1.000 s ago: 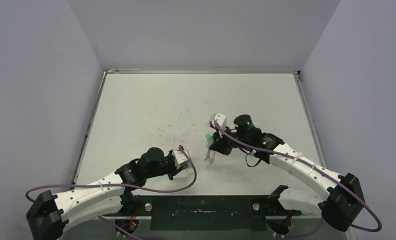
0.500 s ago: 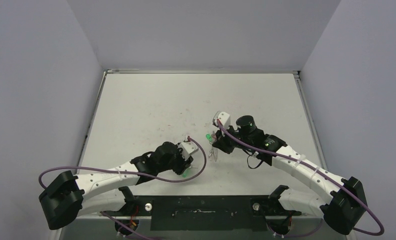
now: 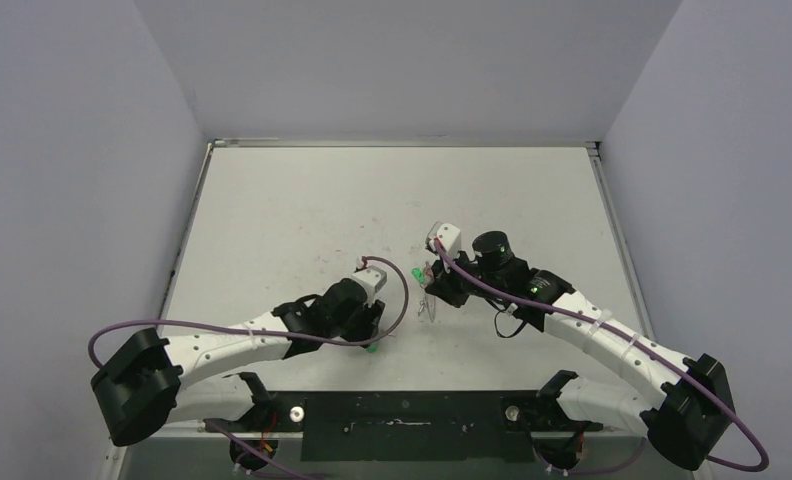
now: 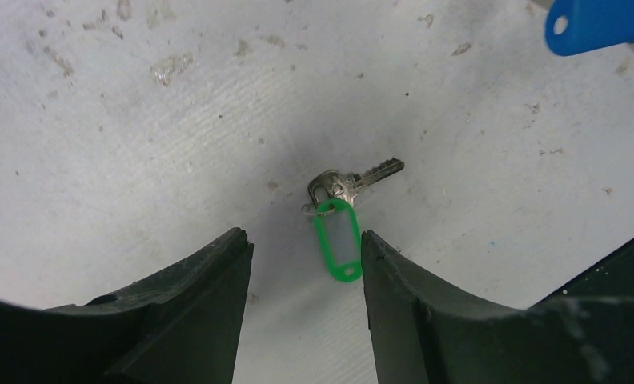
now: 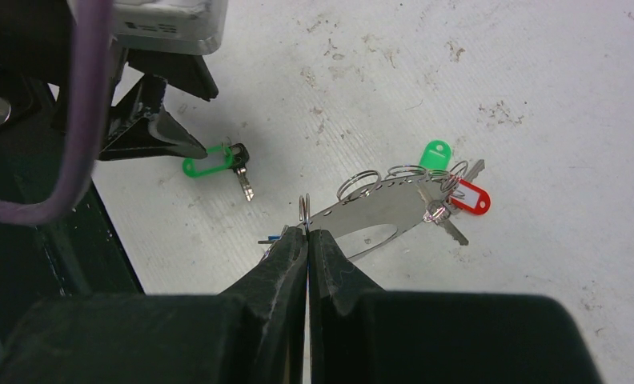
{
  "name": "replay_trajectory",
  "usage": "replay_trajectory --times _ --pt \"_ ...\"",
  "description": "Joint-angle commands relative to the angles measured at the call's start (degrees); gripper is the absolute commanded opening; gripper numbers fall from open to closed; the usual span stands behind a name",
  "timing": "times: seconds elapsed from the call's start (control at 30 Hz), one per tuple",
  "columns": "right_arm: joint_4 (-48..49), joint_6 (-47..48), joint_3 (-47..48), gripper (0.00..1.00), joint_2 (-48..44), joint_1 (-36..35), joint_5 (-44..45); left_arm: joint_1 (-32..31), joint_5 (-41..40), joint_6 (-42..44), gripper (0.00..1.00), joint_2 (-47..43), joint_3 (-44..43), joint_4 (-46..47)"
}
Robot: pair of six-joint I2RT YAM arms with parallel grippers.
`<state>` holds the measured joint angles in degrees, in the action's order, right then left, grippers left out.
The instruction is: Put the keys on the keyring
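left jaws: open, straddling the loose key [image 4: 342, 212] – silver, green oblong label, flat on the table [image 4: 138, 144]
right jaws: pinched shut on the keyring [image 5: 378, 210] rim, by a wire loop
keyring: thin grey sheet metal; red tag [image 5: 470, 198] and green tag [image 5: 435, 154] bunched at far end, keys half hidden
blue tag [image 4: 598, 24]: cut off by frame corner – key unseen

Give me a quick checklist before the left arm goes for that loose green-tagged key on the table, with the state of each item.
1. Left gripper open: ok.
2. Green-tagged key lying flat on the table, lined up between the left jaws: ok.
3. Right gripper shut on the rim of the keyring: ok.
4. Empty wire loops showing on the keyring: ok.
5. Left jaws low enough to pinch the key: cannot tell.
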<state>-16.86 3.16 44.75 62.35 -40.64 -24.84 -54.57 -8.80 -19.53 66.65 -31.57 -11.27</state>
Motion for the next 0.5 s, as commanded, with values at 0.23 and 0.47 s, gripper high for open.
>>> replay_trajectory --times 0.23,0.47 --pt "1.63 -0.97 0.07 0.0 0.36 -0.14 0.01 1.17 -0.77 -24.52 0.53 1.02 2.24 2.74" --pt "1.23 -1.13 0.18 0.0 0.85 -0.22 -0.36 1.89 -3.2 -35.37 0.48 3.25 0.7 0.45"
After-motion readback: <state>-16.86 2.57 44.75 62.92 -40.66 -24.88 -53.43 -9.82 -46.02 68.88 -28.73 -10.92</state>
